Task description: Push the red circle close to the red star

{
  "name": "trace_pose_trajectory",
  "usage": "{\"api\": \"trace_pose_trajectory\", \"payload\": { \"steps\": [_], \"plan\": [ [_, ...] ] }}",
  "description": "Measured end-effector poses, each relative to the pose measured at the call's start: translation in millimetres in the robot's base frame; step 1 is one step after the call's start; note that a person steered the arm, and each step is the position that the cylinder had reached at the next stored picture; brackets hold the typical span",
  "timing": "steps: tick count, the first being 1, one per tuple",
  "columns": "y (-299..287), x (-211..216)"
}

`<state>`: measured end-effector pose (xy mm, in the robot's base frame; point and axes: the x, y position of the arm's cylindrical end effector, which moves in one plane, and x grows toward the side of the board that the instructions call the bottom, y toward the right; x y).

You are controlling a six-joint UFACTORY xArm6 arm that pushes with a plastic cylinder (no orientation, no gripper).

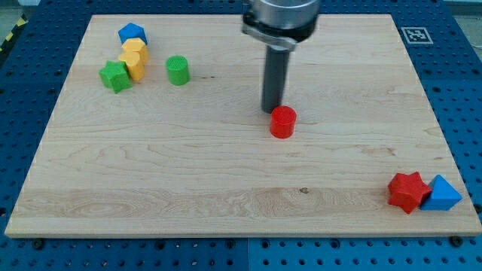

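Observation:
The red circle stands near the middle of the wooden board. The red star sits near the board's bottom right corner, touching a blue triangle on its right. My tip is just to the upper left of the red circle, touching or almost touching it. The rod comes down from the view's top centre.
At the board's upper left is a cluster: a blue block, a yellow block below it, a green star-like block and a green cylinder. A tag marker sits at the board's top right corner.

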<state>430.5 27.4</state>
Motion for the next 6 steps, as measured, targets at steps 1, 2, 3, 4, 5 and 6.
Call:
{"api": "trace_pose_trajectory", "payload": {
  "steps": [1,2,3,4,5,6],
  "plan": [
    [1.0,21.0],
    [62.1,46.3],
    [125.5,59.0],
    [133.1,59.0],
    [137.0,64.3],
    [147.0,75.9]
  ]
}}
